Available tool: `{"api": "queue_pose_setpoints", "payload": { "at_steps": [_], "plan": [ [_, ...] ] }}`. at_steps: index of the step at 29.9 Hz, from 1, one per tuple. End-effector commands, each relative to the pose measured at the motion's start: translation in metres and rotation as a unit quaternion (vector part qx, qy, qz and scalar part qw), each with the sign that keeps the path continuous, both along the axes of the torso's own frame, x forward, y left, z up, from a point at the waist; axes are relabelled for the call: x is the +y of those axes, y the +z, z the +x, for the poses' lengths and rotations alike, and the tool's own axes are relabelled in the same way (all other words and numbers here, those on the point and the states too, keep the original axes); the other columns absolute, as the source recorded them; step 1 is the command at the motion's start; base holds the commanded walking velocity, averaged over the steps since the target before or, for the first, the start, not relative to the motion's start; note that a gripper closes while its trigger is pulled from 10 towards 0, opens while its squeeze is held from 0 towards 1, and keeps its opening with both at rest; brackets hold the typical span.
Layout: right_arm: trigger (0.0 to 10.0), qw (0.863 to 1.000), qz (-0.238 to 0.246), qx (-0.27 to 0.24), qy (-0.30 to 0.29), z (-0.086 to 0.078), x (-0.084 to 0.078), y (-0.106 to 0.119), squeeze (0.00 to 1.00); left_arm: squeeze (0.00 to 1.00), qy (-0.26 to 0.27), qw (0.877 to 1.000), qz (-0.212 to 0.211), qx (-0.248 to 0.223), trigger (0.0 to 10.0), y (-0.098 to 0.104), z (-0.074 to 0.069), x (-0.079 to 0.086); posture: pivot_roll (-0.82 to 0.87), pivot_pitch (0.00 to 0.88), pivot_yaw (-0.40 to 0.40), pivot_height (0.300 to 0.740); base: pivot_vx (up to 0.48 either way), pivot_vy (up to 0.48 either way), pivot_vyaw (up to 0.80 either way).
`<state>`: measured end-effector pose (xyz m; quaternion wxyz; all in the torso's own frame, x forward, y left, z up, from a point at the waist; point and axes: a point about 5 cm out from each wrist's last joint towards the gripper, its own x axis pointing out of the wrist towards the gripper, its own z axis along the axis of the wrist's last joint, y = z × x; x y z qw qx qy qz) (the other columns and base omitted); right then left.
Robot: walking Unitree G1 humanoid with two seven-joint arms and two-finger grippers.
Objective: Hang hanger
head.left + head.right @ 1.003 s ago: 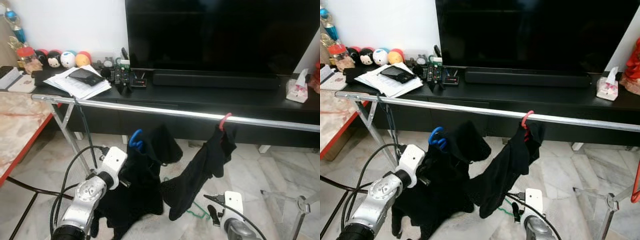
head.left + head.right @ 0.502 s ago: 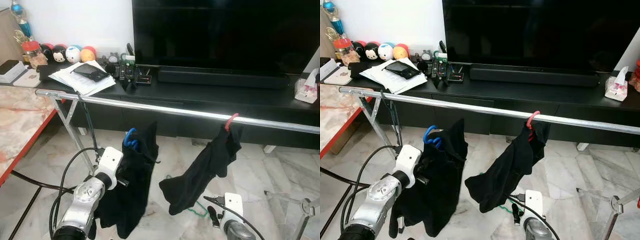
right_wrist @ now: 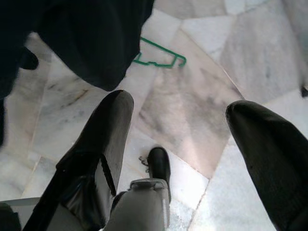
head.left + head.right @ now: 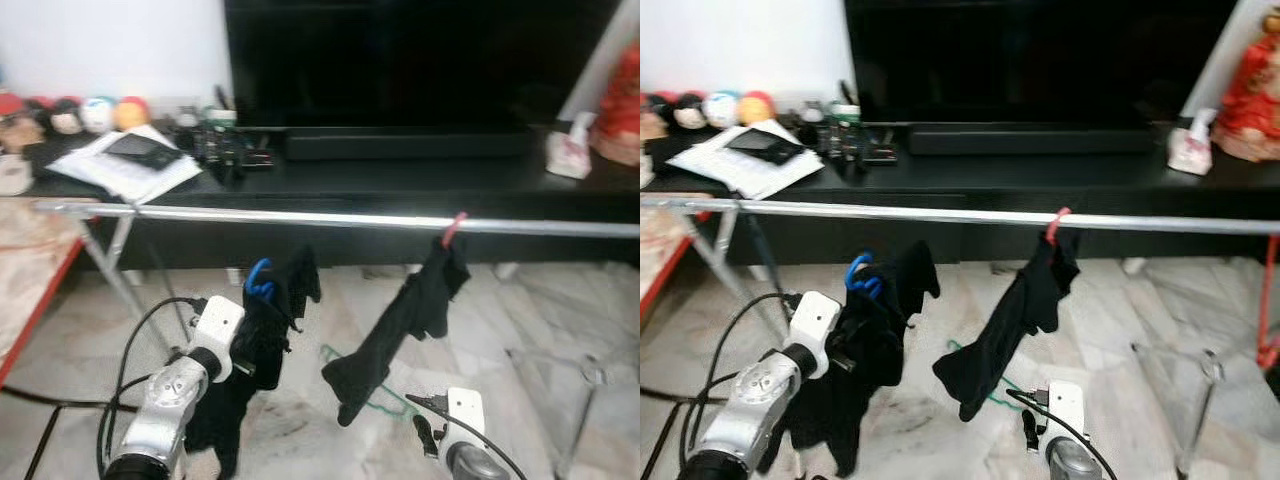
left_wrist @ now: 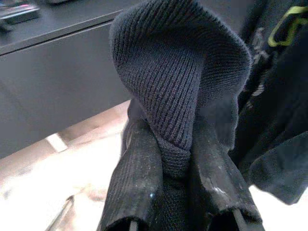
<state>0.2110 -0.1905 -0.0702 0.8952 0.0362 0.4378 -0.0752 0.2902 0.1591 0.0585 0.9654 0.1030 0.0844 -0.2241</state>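
Note:
A blue hanger (image 4: 260,279) carries a black garment (image 4: 268,320), held up just below the silver rail (image 4: 300,215). My left gripper (image 5: 175,144) is shut on a fold of that knit cloth, which hides its fingers in the eye views. Further right, a red hanger (image 4: 455,228) hooks over the rail with another black garment (image 4: 400,320) drooping from it. My right gripper (image 3: 187,110) hangs low over the floor, open and holding nothing. A green hanger (image 3: 159,60) lies on the marble floor under the hanging garment.
Behind the rail stands a black TV stand (image 4: 420,180) with a TV, papers (image 4: 120,165) and a tissue box (image 4: 565,155). A red-edged marble table (image 4: 25,270) is at the left. The rack's leg frame (image 4: 590,375) stands at the right. Cables trail from my left arm.
The whole view has swung to the right and blurred, so the camera moved. The garment on the blue hanger is bunched closer to my left gripper. The right gripper stays low and open.

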Motion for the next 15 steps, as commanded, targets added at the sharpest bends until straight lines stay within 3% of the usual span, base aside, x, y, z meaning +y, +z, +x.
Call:
{"api": "queue_pose_setpoints", "payload": {
  "at_steps": [1,7,11,15],
  "plan": [
    [10.0,1.000,-0.005,0.004,0.001,-0.0010,-0.0032,-0.0002,0.00,0.00,-0.012,1.000,-0.008,-0.027,10.0,0.0109,0.0039,-0.0041,-0.03,0.033,-0.048,0.740,0.000,0.000,-0.79],
    [10.0,1.000,-0.005,0.005,0.003,-0.0011,-0.0035,-0.0002,0.00,0.00,-0.016,1.000,-0.013,-0.017,10.0,0.0100,0.0035,-0.0056,-0.03,0.031,-0.047,0.740,0.000,0.000,-0.79],
    [10.0,1.000,-0.005,0.005,0.004,-0.0014,-0.0035,-0.0004,0.00,0.00,-0.017,1.000,-0.013,-0.019,10.0,0.0106,0.0038,-0.0061,-0.03,0.028,-0.047,0.740,0.000,0.439,-0.79],
    [10.0,1.000,-0.005,0.006,0.006,-0.0017,-0.0035,-0.0005,0.00,0.00,-0.028,0.999,-0.003,-0.023,10.0,0.0106,0.0031,-0.0080,-0.03,0.025,-0.047,0.740,0.000,0.000,-0.79]
  ]
}}
